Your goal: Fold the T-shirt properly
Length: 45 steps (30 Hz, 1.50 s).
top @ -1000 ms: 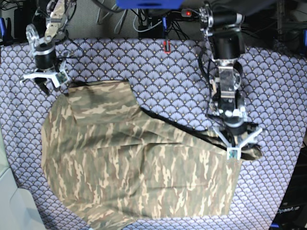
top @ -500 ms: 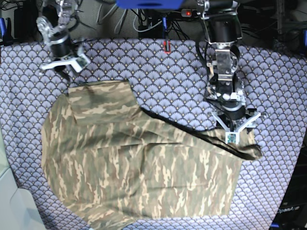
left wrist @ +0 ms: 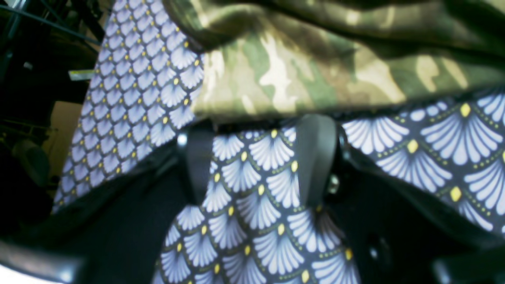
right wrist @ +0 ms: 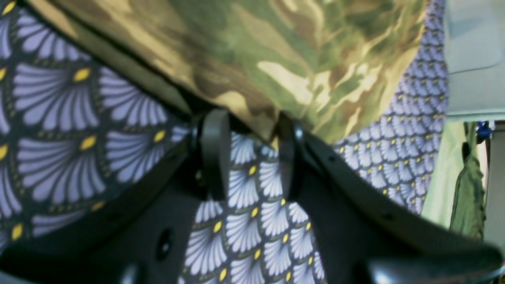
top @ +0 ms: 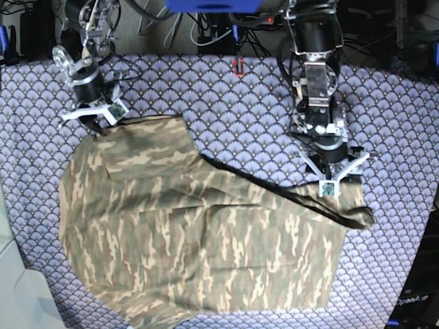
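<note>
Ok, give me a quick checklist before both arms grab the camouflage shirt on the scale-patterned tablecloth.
1. Left gripper jaws apart, only tablecloth between them: ok.
2. Right gripper jaws apart, nothing held: ok.
3. Left gripper at the edge of the soft olive, tan and brown camouflage T-shirt: ok.
4. Right gripper at a shirt corner: ok.
5. Shirt lying flat: not ok, bunched at the sleeve by the left gripper.
6. Purple-grey fan-scale tablecloth clear of the pinch: cannot tell.
</note>
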{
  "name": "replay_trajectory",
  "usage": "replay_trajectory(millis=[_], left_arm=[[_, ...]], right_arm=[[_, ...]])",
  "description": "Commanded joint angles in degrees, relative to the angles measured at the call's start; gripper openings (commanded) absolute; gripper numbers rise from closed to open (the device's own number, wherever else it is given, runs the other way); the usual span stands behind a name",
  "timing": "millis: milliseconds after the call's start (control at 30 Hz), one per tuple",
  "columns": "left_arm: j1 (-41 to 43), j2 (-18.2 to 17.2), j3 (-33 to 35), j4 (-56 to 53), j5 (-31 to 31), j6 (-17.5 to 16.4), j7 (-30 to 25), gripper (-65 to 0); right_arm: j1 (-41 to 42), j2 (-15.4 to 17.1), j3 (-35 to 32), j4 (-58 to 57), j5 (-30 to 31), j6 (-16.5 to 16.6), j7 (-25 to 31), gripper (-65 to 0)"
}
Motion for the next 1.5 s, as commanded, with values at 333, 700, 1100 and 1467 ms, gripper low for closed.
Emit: replay_trajectory(millis=[333,700,1100,1467], left_arm=[[0.59,0.07,0.11,3.43,0.21,0.61,-1.17,-31.8],[1.11,0.95,0.11,3.43,0.21,0.61,-1.17,-31.8],[1.11,1.65,0.11,3.43,0.12,0.61,-1.26,-32.0],[3.57,2.44,0.02,3.43,0.12,0.61,-6.18,-32.0]], right_arm=[[2.97,2.12,-0.13,-2.38,0.45,-0.21,1.12,-43.6],[4.29,3.52,0.05,-5.02,0.71,-0.29,1.56,-61.2],[2.45,3.17,8.31,2.98,8.10,2.78,7.27,-62.5],[2.88,0.45,9.28,5.27,7.48,2.96,6.57,-58.4]])
